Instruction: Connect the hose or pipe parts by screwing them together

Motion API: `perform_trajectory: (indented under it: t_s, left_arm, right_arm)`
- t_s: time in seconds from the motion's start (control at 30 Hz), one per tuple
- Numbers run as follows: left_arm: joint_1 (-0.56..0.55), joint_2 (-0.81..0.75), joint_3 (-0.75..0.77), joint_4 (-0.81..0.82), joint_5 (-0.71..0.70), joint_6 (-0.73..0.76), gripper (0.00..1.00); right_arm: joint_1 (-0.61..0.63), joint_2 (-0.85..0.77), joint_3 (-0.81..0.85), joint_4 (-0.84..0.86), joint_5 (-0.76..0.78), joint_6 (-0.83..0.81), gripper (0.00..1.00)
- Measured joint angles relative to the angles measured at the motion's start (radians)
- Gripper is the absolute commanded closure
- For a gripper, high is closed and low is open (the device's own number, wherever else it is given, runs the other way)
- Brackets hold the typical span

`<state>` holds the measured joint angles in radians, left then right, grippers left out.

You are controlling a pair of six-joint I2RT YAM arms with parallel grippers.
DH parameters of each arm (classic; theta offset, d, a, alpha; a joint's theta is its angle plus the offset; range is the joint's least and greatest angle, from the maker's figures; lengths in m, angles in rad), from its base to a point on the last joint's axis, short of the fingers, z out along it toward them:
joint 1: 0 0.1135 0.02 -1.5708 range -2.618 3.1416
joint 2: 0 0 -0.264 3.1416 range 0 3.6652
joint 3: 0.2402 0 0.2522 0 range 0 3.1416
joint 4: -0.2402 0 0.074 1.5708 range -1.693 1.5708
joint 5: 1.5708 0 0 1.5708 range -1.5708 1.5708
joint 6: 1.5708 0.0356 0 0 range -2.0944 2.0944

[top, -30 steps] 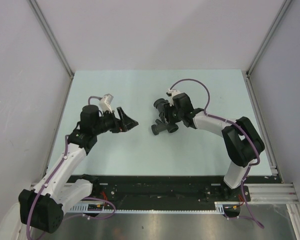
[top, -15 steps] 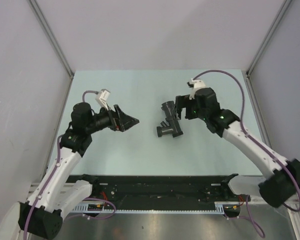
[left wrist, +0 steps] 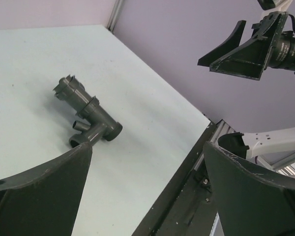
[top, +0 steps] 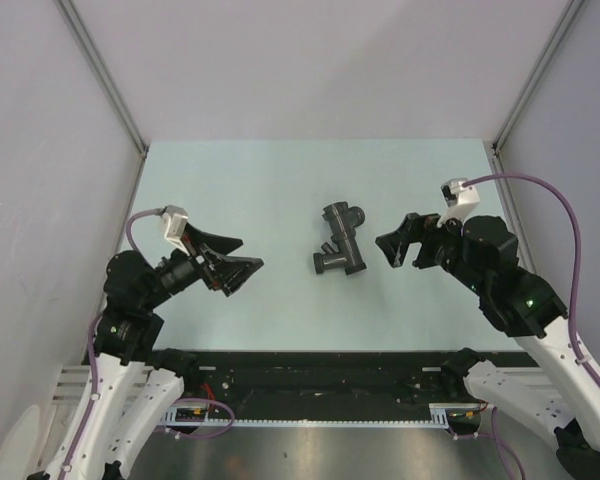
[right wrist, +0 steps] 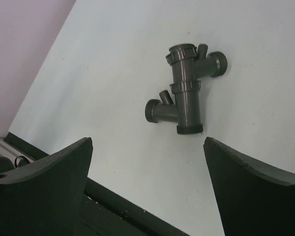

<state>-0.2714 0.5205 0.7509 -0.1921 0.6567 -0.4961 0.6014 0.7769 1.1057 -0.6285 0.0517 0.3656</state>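
**Pipe parts lie alone mid-desk, both end effectors open and clear**

The pipe parts [top: 338, 240] lie on the pale desk [top: 230, 180], about midway between the two arms. They look like one connected piece, with ringed collars along a straight barrel [right wrist: 186, 105] and short side ports [right wrist: 152, 111] branching off. Whether the thread is fully seated cannot be told from these views.

The left end effector [top: 250, 252] hangs to the left of the piece with its jaws spread wide and nothing between them. The right end effector [top: 385, 252] faces it from the other side, equally wide and equally empty. Neither touches the piece, and each stands well apart from it.

The piece looks like rigid moulded plastic, so it is probably light and stiff and unlikely to deform under a firm pinch. Its smooth round surfaces could slip or twist between flat fingers. The branching ports should keep it from rolling on the desk.

The safest hold appears to be across the straight barrel between the collars, where the rings would stop the fingers sliding along it. The thin side stubs look a poor place to grip.
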Motion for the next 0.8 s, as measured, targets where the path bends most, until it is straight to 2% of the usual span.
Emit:
perform_trajectory:
  t_s: [0.3,0.8]
  left_arm:
    - [0.000,-0.008,-0.045,-0.005,-0.029,0.000,0.00]
    - [0.000,0.010,-0.045,-0.004,-0.036,0.000,0.00]
  right_arm:
    - [0.000,-0.044,-0.161,0.001,-0.038,0.081,0.00]
    - [0.000,-0.093,-0.167,0.065,-0.053,0.086,0.00]
